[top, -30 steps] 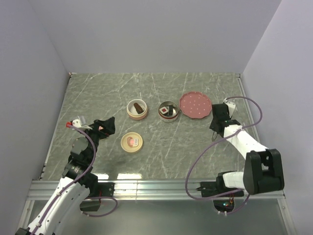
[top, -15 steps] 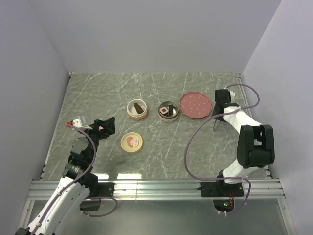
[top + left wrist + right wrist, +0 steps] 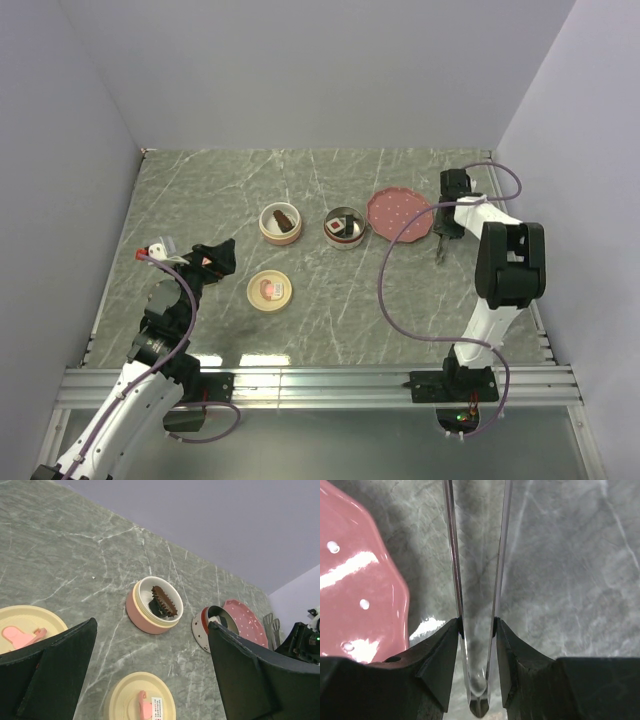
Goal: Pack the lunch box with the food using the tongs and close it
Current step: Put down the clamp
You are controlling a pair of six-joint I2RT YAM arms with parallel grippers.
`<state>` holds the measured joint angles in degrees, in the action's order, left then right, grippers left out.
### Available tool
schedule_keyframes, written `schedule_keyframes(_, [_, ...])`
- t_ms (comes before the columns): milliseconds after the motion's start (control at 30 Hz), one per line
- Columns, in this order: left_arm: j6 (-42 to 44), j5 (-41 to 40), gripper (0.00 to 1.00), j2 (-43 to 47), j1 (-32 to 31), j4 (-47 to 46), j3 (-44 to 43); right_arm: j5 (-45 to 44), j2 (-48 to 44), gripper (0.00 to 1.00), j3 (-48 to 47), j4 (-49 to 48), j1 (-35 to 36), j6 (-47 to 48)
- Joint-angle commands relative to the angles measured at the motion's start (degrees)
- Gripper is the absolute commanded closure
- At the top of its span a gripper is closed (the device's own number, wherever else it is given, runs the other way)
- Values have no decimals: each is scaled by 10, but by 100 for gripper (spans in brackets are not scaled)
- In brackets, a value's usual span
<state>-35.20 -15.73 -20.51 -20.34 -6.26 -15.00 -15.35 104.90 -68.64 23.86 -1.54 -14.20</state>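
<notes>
My right gripper [image 3: 477, 625] is shut on the tongs [image 3: 454, 555], their two thin metal arms pinched between its fingers [image 3: 437, 647]. From above, the tongs [image 3: 438, 250] hang just right of the pink plate [image 3: 400, 213]. A pink lunch box bowl [image 3: 281, 223] holds a dark brown food piece [image 3: 162, 600]. The metal bowl [image 3: 344, 227] holds a red-and-white food piece [image 3: 333, 228] and a dark one. My left gripper [image 3: 225, 255] stands open at the left, nothing between its fingers [image 3: 50, 675].
A cream lid with a pink emblem [image 3: 270, 290] lies in front of the bowls. Another cream lid [image 3: 30, 630] lies under my left gripper. The pink plate's edge [image 3: 355, 580] sits close left of the tongs. The table's right rail [image 3: 510, 230] runs near my right arm.
My right arm has swung toward the far right corner, carrying the tongs back beside the pink plate. The left arm has not moved.
</notes>
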Motion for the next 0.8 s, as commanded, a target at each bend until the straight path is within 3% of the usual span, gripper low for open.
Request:
schedule_keyframes(0, [-3,4,0,-1,-1,-23,2,7,14,58,-40,14,-5,10])
schedule_keyframes(367, [-3,-1,0,-3,-1,-19,2,0,12,57,-43,21,-6,-3])
schedule_keyframes(767, [-4,-6,1,5,-1,-14,2,-8,16,43,-47,31,-5,-17])
